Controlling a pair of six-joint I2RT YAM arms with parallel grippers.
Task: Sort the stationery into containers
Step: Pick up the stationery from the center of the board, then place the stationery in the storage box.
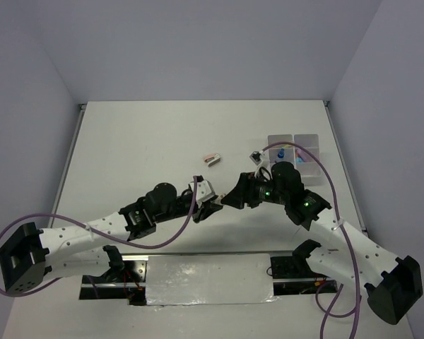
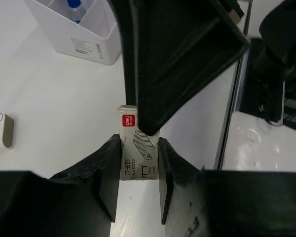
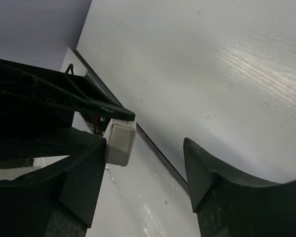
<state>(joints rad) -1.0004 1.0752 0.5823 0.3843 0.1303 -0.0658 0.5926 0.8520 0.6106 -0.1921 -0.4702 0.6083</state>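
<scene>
A small white staple box [image 2: 138, 148] with a red label is clamped between the fingers of my left gripper [image 2: 139, 165], which holds it well above the table. My right gripper [image 3: 143, 150] is open around the same box [image 3: 119, 143]. The box lies close to its left finger, and a wide gap separates it from the other finger. In the top view both grippers meet near the table's middle, left [image 1: 209, 203] and right [image 1: 230, 198]. The containers [image 1: 295, 152] stand at the back right, with a blue item [image 2: 75, 9] in one compartment.
A small pink-and-white item [image 1: 212, 159] lies on the table beyond the grippers. The pink-and-white item lies left of the held box. The right arm's cable loops over the containers.
</scene>
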